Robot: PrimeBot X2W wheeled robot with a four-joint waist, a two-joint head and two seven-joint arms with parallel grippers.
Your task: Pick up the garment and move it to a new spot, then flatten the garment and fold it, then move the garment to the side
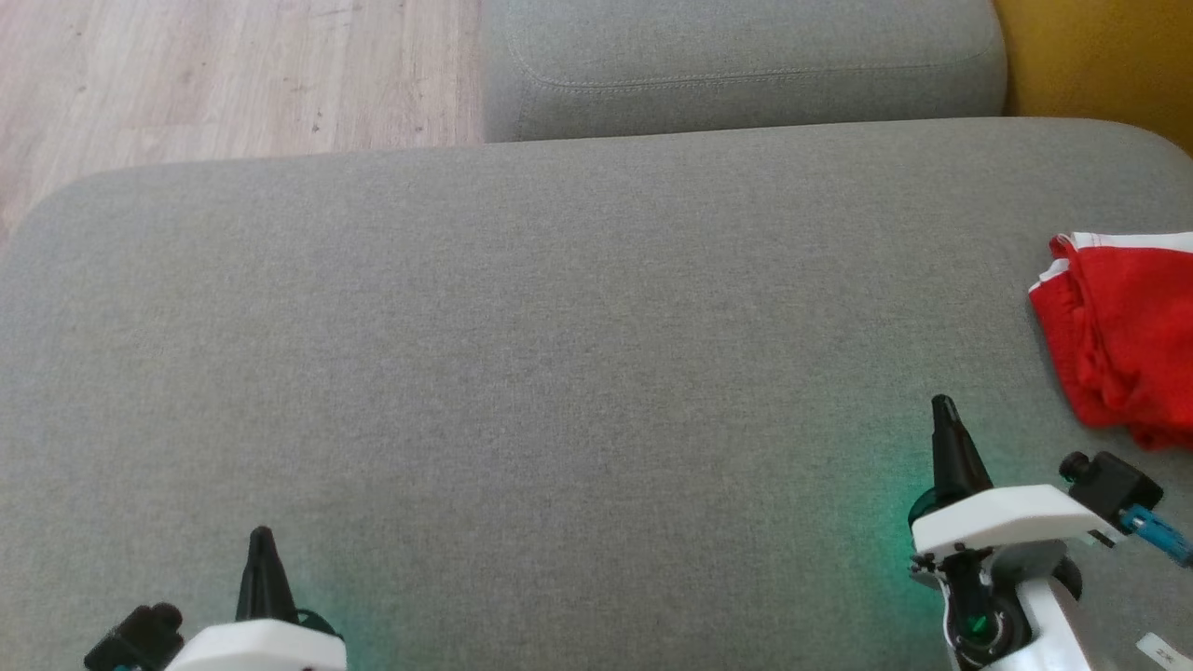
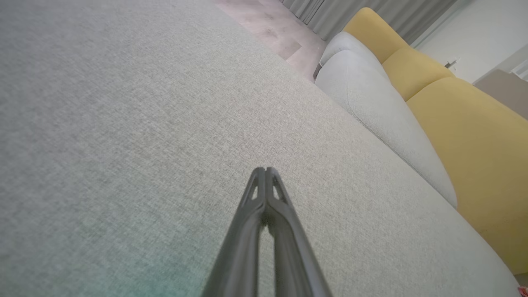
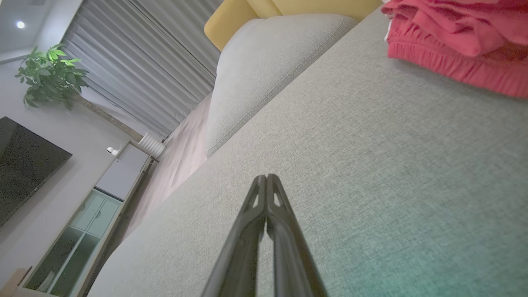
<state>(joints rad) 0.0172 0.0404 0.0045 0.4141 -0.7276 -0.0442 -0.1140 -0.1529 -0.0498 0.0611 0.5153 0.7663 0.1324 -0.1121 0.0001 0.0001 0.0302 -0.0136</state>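
Note:
The garment (image 1: 1123, 331) is red with white trim and lies folded in a bunch at the right edge of the grey sofa cushion (image 1: 559, 373). It also appears at the top right of the right wrist view, garment (image 3: 462, 39). My right gripper (image 1: 943, 405) hovers shut and empty over the cushion, a short way to the lower left of the garment. In its own view the right gripper (image 3: 267, 177) has fingertips pressed together. My left gripper (image 1: 262, 534) is shut and empty at the lower left, far from the garment; the left gripper (image 2: 265, 170) shows the same.
A second grey cushion (image 1: 736, 65) lies beyond the near one, with yellow upholstery (image 1: 1109, 65) at the far right. Wooden floor (image 1: 214, 75) is at the upper left. The right wrist view shows curtains (image 3: 156, 62), a plant (image 3: 51, 74) and a cabinet (image 3: 99, 206).

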